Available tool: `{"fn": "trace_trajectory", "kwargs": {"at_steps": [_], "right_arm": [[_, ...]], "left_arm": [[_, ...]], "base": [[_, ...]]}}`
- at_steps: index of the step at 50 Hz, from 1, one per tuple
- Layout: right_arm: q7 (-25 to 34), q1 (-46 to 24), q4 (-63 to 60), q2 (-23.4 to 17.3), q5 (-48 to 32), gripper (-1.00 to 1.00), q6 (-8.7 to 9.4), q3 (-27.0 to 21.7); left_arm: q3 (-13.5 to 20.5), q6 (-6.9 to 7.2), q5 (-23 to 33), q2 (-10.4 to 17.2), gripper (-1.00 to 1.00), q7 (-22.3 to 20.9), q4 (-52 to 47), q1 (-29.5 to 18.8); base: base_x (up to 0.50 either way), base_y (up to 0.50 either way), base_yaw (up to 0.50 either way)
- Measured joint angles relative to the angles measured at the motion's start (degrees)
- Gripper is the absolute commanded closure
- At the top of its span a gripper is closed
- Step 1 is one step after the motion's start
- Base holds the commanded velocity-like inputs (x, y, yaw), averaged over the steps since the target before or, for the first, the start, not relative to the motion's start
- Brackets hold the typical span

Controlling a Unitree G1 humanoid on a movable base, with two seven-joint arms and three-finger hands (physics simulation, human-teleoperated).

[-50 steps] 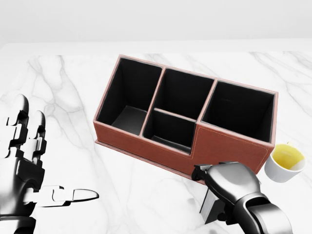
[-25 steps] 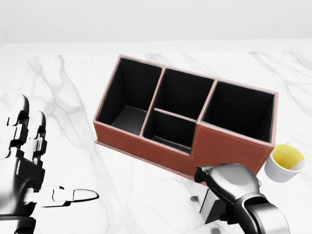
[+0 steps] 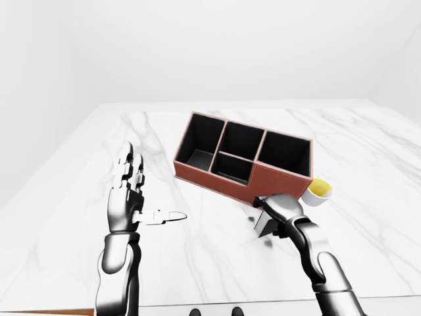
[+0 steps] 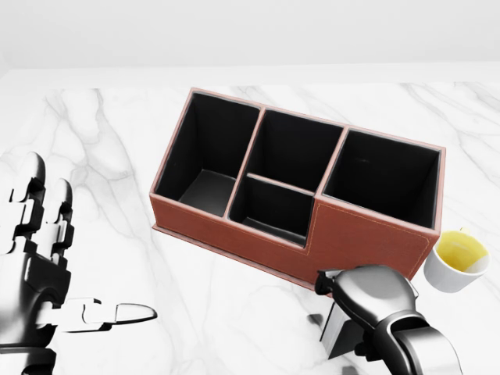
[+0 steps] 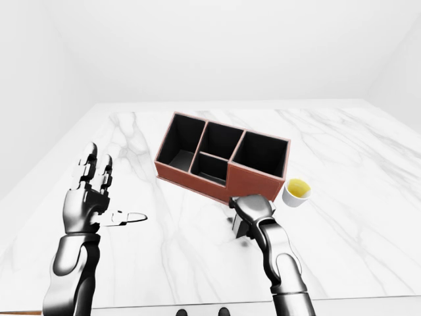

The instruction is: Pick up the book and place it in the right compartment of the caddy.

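While the white marble counter runs wide on every side, its far edge sits well above the caddy in the left-eye view and its near edge lies along the bottom of that view, w/ lots of bare surface to the left and lower right. Caddy is a brown box w/ black interior, set at a slant, its right end lower in the head view; four compartments, the right one the largest. A white cup w/ yellow contents stands just beside the caddy's right end.

Right hand is just below the caddy's right compartment wall in the head view, fingers curled down over the book but not yet closed on it. Book is a thin grey slab, mostly hidden under the hand; only a lower-left part shows. It rests on the counter, w/ a small shadow under it. It looks roughly upright, long axis near vertical and leaning a bit, but can't tell cover from spine.

Left hand hangs over the counter well left of the caddy, fingers close together and pointing up, thumb out to the right, holding nothing.
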Motion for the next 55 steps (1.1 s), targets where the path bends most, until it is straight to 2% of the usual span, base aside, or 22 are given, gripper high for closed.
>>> {"fn": "trace_trajectory", "kwargs": {"at_steps": [14,52,55], "right_arm": [[-1.3,-0.8,2.0,-0.2,-0.6,-0.23,0.0,0.1],[-4.3,-2.1,5.5,-1.3,-0.3,-0.25,0.0,0.4],[-4.6,-2.1,5.6,-1.4,-0.1,-0.17,0.0,0.5]], "left_arm": [[0.2,-0.91,-0.2,0.1,-1.0,-0.1,1.4,-0.3],[0.4,-1.63,-0.3,0.1,-1.0,-0.2,2.3,-0.1],[0.4,-1.56,-0.3,0.1,-1.0,-0.1,2.2,-0.1]], "base": [[0.0,0.0,0.0],[0.0,0.0,0.0],[0.0,0.0,0.0]]}}
